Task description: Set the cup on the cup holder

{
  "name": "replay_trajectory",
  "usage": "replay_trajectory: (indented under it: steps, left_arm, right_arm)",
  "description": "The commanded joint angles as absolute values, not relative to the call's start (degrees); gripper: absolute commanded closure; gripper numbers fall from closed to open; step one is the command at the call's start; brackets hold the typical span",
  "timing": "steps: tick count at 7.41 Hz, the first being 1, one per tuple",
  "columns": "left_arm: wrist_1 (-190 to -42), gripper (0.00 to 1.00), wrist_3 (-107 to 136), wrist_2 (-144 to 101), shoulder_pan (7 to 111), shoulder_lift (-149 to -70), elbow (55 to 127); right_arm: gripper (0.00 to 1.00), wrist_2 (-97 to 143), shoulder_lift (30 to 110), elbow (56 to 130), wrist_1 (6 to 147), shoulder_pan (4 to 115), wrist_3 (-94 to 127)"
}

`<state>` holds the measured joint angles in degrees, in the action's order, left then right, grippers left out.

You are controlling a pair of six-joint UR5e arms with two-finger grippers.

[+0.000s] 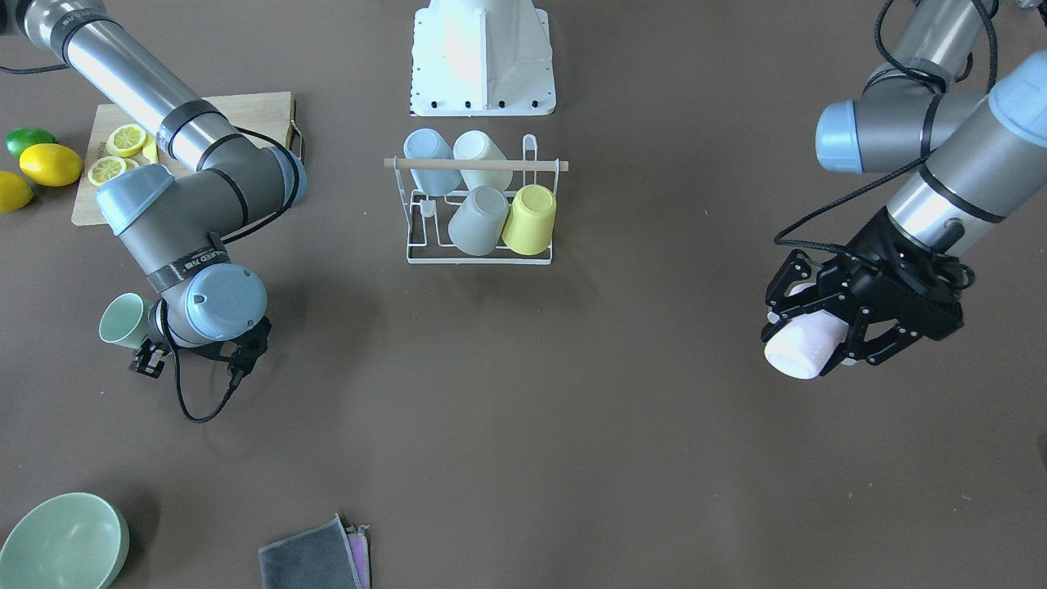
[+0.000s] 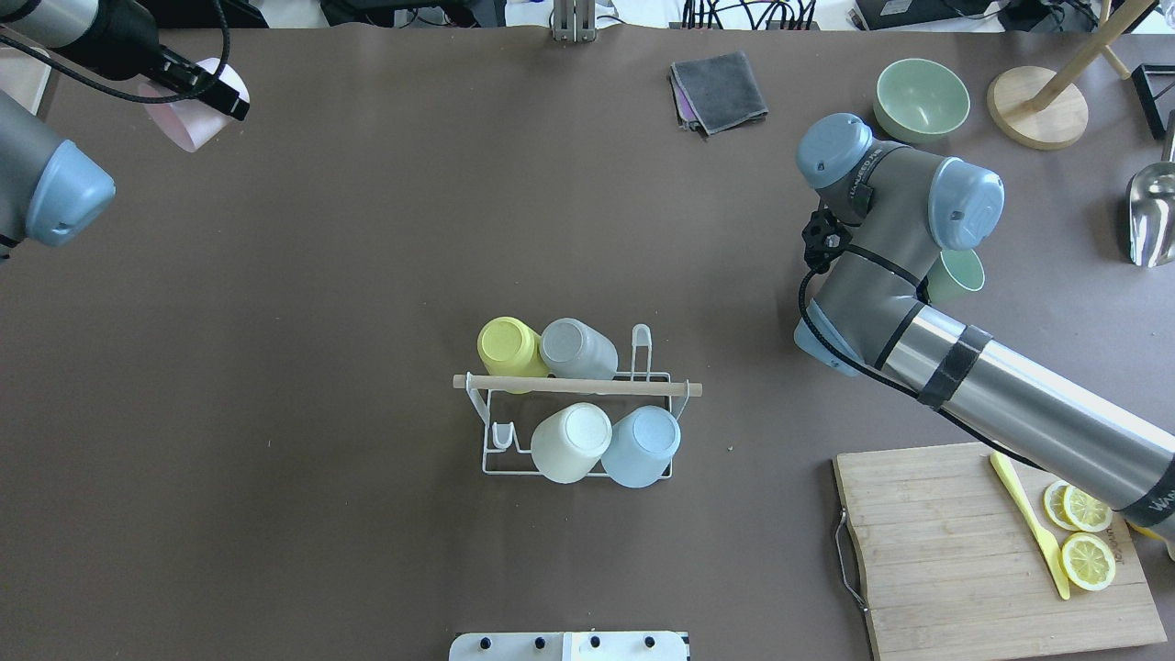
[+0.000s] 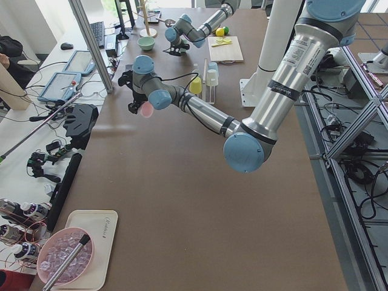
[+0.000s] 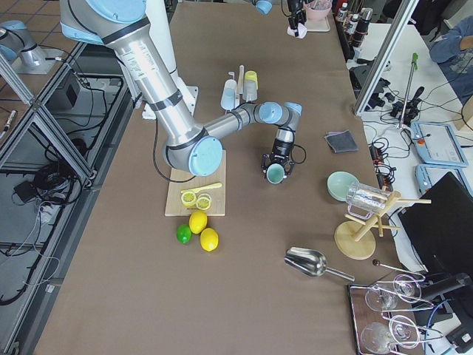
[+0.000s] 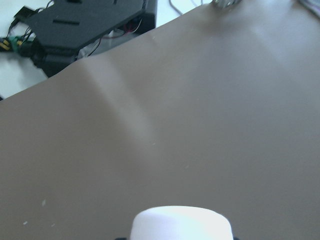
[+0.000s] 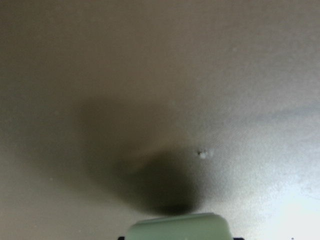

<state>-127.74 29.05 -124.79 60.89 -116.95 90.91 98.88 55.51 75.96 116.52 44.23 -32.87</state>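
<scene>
Way out at my left end of the table, my left tool [image 1: 806,331] is clamped around a pale pink cup [image 1: 795,352], well apart from the cup holder [image 1: 478,261] in the middle. My right tool [image 4: 276,167] grips a mint cup [image 1: 121,321]. Four cups are racked, so I'd flip mine mouth-down over the bare prong [image 1: 426,206]. Left arm's reaching outward with its cup lifted; right elbow's bent, wrist low.
</scene>
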Motion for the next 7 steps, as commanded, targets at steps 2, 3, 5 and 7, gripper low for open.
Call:
replay_trajectory:
  steps: [2,3,5,7]
  left_arm:
    - [-150.2,1.0,43.0,-107.0,52.2,-116.9,94.4]
    - [-152.4,1.0,43.2,-103.4,49.6,-115.0,98.8]
    - [-160.6,1.0,43.2,-96.8,44.2,-111.6,103.1]
    - [-165.7,1.0,43.0,-90.6,38.6,-110.2,105.8]
  right_arm:
    - [1.0,99.0,57.3,79.3,116.8,44.7,-33.0]
    - [1.0,99.1,60.3,83.1,116.4,45.2,-32.8]
    - [1.0,101.4,60.3,85.3,116.5,49.0,-31.3]
    - [1.0,102.3,63.8,92.4,117.0,52.5,-30.9]
